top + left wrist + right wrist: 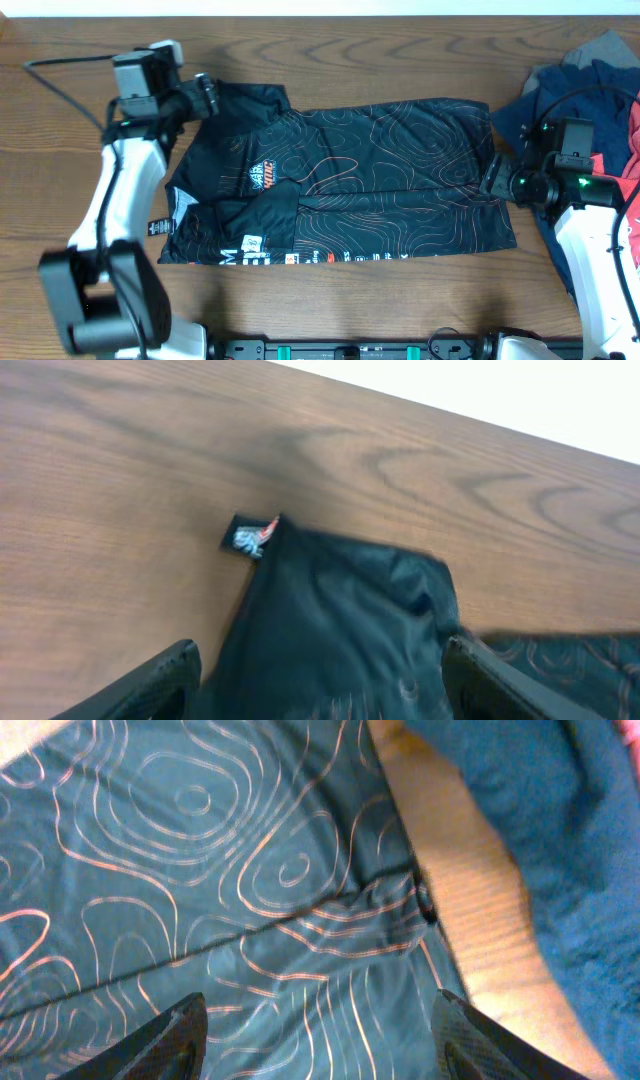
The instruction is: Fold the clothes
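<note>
Left gripper [318, 660], nearest the lens: dark jaws spread wide over the far-left corner of the black jersey [400, 170]. The jersey lies flat mid-table as a rough rectangle of smooth fabric traced with thin orange contour lines. Right gripper [318, 1015]: jaws likewise spread, above the jersey's right hem. A crumpled navy garment [590, 85] is heaped at right on the wood-grain table [350, 50].

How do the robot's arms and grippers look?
The left arm and right arm have white links and black joints. The left gripper and right gripper are black. A black cable leaves the left arm; green lights glow on the right.
</note>
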Controlling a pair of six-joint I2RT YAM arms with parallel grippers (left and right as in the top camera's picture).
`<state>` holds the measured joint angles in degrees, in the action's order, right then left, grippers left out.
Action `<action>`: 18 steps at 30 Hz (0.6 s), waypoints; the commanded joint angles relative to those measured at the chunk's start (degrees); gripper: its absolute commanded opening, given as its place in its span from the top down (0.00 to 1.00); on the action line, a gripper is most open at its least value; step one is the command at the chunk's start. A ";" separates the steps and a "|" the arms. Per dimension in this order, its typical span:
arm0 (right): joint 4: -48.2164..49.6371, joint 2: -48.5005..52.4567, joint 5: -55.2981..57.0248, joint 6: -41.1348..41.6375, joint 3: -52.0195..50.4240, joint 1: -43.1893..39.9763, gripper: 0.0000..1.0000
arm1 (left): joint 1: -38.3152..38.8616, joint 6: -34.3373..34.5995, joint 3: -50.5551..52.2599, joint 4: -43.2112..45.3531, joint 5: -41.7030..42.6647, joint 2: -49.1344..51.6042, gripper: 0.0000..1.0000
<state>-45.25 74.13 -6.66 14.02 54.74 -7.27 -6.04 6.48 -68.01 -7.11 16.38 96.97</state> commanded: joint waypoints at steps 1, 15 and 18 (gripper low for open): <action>-0.96 -0.57 -1.18 -0.85 0.61 -0.20 0.29 | 1.09 -1.51 -0.52 4.61 0.28 5.79 0.21; -2.40 -0.57 -1.57 -0.83 0.61 -0.15 0.27 | 1.97 -1.31 -15.28 6.01 -8.35 27.08 0.18; -2.34 -0.57 -1.68 -0.81 0.61 -0.15 0.27 | 2.10 -0.61 -15.76 6.16 -8.26 29.53 0.18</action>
<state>-47.55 74.13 -7.81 13.96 54.74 -7.27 -4.05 5.91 -82.32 -1.02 10.00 124.25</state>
